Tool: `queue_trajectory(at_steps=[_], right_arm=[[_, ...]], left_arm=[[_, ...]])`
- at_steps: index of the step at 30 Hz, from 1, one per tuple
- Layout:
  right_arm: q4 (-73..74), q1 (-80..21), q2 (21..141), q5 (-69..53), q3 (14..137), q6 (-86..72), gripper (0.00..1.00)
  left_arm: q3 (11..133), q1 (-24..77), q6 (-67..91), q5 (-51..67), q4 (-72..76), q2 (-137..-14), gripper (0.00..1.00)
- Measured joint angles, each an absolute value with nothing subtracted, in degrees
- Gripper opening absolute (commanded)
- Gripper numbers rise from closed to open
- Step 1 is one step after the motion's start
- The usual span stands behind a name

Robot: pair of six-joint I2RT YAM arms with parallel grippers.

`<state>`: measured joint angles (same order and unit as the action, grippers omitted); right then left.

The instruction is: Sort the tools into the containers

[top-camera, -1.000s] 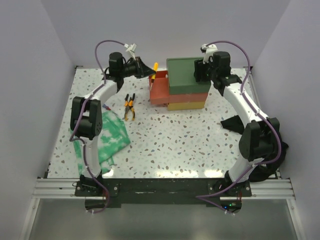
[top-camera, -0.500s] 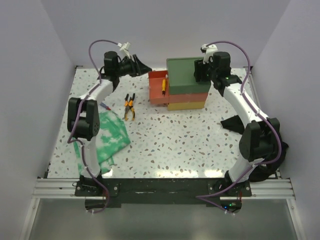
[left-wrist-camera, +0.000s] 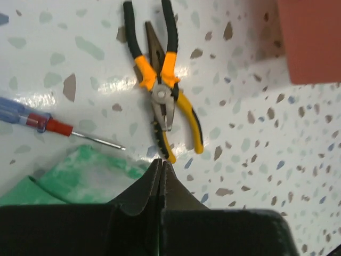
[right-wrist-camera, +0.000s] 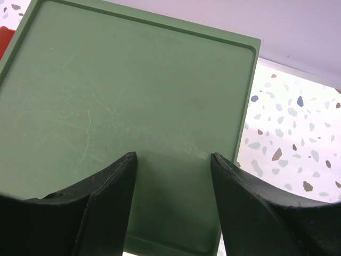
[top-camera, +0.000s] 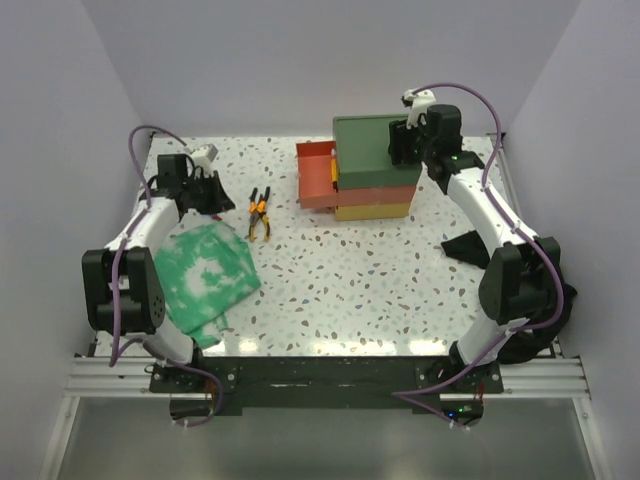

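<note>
Two pairs of pliers [left-wrist-camera: 162,101] lie crossed on the speckled table, one with orange-and-black handles and one with yellow-and-black; they also show in the top view [top-camera: 259,213]. My left gripper [left-wrist-camera: 161,162] is shut and empty, its tip just short of the yellow handles, left of the pliers in the top view [top-camera: 224,202]. The drawer stack [top-camera: 375,150] stands at the back with its red-orange middle drawer [top-camera: 314,185] pulled out to the left; a small orange tool [top-camera: 331,172] lies in it. My right gripper [right-wrist-camera: 173,160] is open over the dark green top [right-wrist-camera: 122,96].
A blue-and-red screwdriver [left-wrist-camera: 48,125] lies left of the pliers. The green-and-white cloth [top-camera: 205,275] lies at the left, its edge under my left gripper [left-wrist-camera: 80,170]. A black cloth [top-camera: 468,245] lies by the right arm.
My left gripper let an orange-handled tool go into the open red drawer, then swung back left and down to beside the pliers. The right arm has not moved.
</note>
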<state>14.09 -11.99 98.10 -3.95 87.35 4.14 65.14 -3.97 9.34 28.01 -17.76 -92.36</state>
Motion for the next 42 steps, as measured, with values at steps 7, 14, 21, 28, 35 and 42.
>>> queue_trajectory(at_steps=[7, 14, 21, 28, 35, 42], right_arm=[[14.1, -12.0, 98.1, -4.0, 87.4, 4.1, 0.62], [14.1, -12.0, 98.1, -4.0, 87.4, 4.1, 0.62], [14.0, -12.0, 98.2, -4.0, 87.4, 4.1, 0.62], [14.0, -11.9, 98.2, -4.0, 87.4, 4.1, 0.62], [14.0, -11.9, 98.2, -4.0, 87.4, 4.2, 0.62], [14.0, -11.9, 98.2, -4.0, 87.4, 4.6, 0.62]], left_arm=[[64.3, -4.2, -8.0, 22.4, -35.1, -93.8, 0.00], [65.5, -13.0, -18.5, 18.4, -44.5, -100.7, 0.00], [70.8, -19.4, -26.5, 15.1, -46.5, -104.1, 0.00], [89.5, -16.3, -33.8, 35.6, -55.4, -107.4, 0.44], [97.6, -9.6, -8.5, 30.3, -46.5, -110.5, 0.46], [96.6, -9.3, 9.4, 21.0, -43.1, -113.8, 0.55]])
